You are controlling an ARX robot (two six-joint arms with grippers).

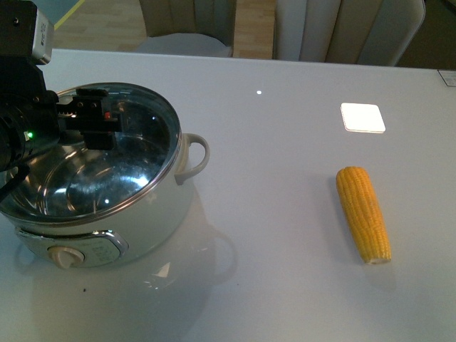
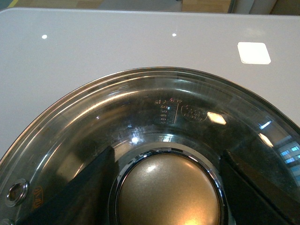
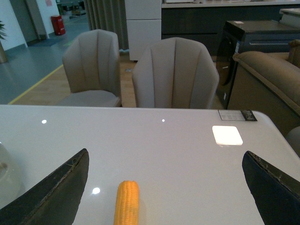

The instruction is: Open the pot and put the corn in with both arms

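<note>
From the front, the left gripper (image 1: pixel 95 117) hides the knob (image 2: pixel 168 194) of the glass lid (image 1: pixel 146 135). Its jaws are closed on either side of that knob, and the lid sits flat on the pot (image 1: pixel 153 214), whose left side is cut off by the arm. The right gripper (image 3: pixel 165 154) shows only two fingers, spread wide and empty. The corn (image 1: pixel 363 214) lies on the table (image 1: pixel 271 214), well to the right of the pot. Its long axis runs nearly straight away from the robot, with the pale cut end nearest and the far end leaning slightly left.
</note>
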